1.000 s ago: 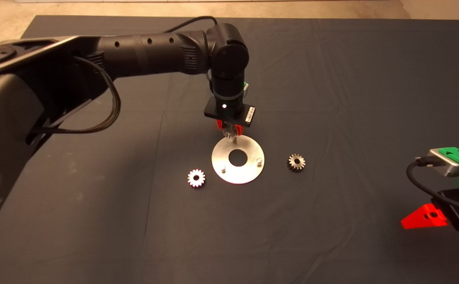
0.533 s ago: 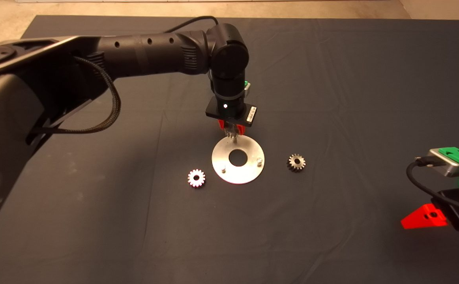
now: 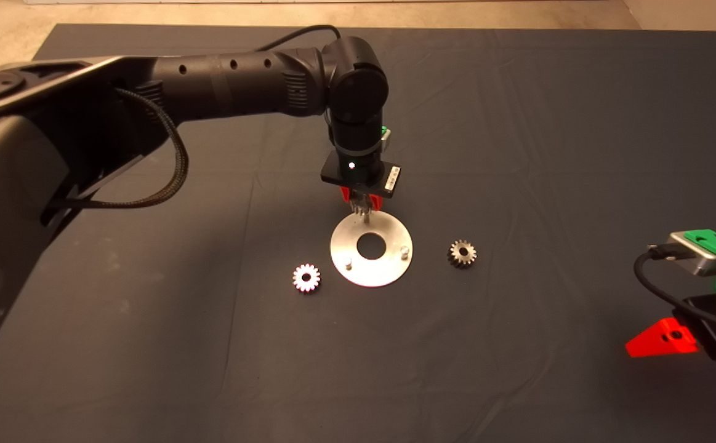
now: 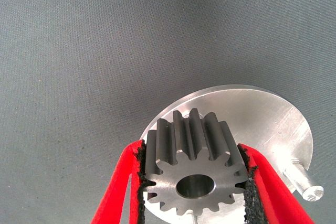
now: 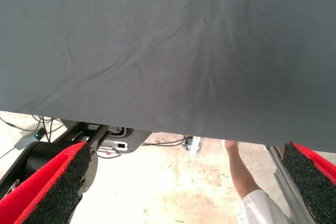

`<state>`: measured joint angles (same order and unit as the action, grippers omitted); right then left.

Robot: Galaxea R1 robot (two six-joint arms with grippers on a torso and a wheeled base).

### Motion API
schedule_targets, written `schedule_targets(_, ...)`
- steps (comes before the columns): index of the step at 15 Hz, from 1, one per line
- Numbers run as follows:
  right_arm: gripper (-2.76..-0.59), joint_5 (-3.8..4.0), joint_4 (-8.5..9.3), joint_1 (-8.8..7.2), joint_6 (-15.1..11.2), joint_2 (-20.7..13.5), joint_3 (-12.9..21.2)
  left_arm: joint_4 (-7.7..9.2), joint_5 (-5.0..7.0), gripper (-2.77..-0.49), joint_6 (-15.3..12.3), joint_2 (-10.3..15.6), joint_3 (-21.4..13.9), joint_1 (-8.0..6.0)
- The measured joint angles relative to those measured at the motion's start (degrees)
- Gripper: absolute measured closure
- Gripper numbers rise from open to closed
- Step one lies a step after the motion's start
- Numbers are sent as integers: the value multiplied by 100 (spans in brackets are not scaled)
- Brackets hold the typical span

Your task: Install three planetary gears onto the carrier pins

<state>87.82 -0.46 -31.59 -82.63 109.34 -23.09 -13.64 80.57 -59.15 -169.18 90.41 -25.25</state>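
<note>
Seen from the head camera above, a dark grey cloth mat (image 3: 518, 123) covers the table, and a flat shiny round metal disc with a large central hole (image 3: 371, 248) lies near its middle. The black left arm reaches in from nine o'clock, and its left gripper (image 3: 361, 200) points straight down over the disc's twelve o'clock edge, with a small metal gear just visible between its red fingers above the pin there. Two short silver upright pins stand bare on the disc, one at about seven o'clock (image 3: 348, 263) and one at about four o'clock (image 3: 404, 251). A small silvery spur gear (image 3: 306, 278) lies flat on the mat just beside the disc at about eight o'clock, and a darker grey spur gear (image 3: 462, 253) lies at three o'clock, further off. The right gripper (image 3: 662, 338) waits at the lower right edge. In the left wrist view, the black pads (image 4: 140, 177) are closed tight on the flanks of a grey toothed gear with a centre hole (image 4: 195, 166), held above the disc's rim, with one pin (image 4: 304, 183) off to its side. In the right wrist view, the right gripper's fingers (image 5: 58, 187) are spread wide with nothing between them, facing the mat's edge, the floor beyond and a person's leg (image 5: 241, 174).
</note>
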Motion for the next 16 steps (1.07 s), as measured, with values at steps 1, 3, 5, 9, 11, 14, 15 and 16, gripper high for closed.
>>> schedule_targets(1, -273, 0, 0, 0, 0, 0, 0, 0, 0, -88, 5, 0, 0, 0)
schedule_targets(3, -273, 0, 0, 0, 0, 0, 0, 0, 0, -88, 28, 0, 0, 0)
schedule_targets(5, -273, 0, 0, 0, 0, 0, 0, 2, 0, -88, 100, -2, 11, 2)
schedule_targets(9, -273, 0, 0, 0, 0, 0, 0, 0, -4, -88, 113, 0, 35, 46)
schedule_targets(11, -273, 1, 0, 0, 0, 0, 0, 0, -2, -88, 113, 0, 33, 45)
schedule_targets(14, -273, 0, 0, 0, 0, 0, 0, 2, -4, -88, 113, 0, 33, 45)
schedule_targets(15, -273, 0, 0, 0, 0, 0, 0, 2, -4, -88, 113, 0, 35, 45)
schedule_targets(16, -273, 0, 0, 0, 0, 0, 0, 2, -4, -88, 113, 0, 35, 45)
